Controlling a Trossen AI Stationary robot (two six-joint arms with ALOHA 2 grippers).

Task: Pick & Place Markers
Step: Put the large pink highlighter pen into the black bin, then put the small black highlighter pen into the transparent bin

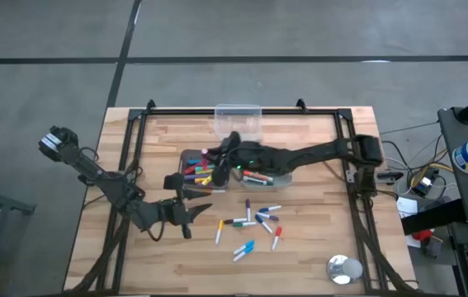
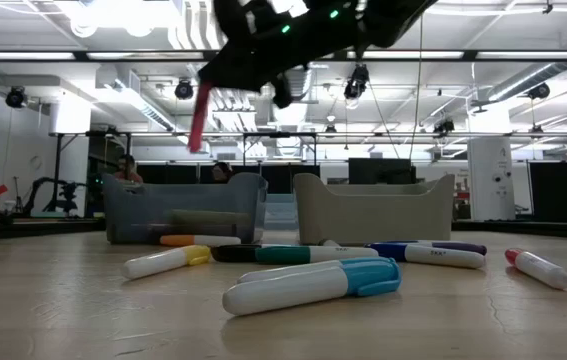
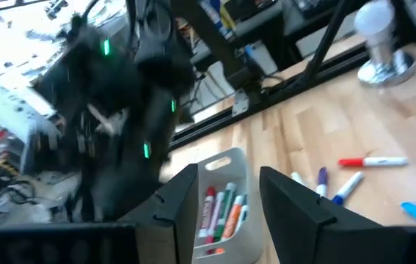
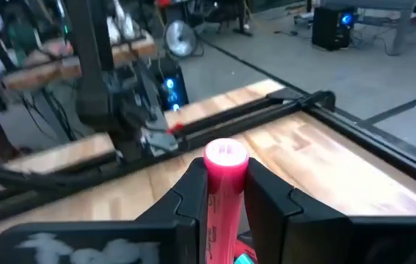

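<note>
One red marker (image 4: 224, 192) is hanging upright in our right claw (image 1: 215, 167), pinched between closed fingers, directly over the dark bin (image 1: 192, 156). Our left claw (image 1: 200, 211) is waiting open beside the bin, nearer the loose markers (image 1: 250, 223).

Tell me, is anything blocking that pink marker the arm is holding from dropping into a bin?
Nothing visible does. The right gripper holds the pink marker upright in the air above the grey bin, which stands open-topped with markers already inside. The left gripper waits off to the side, open.
</note>
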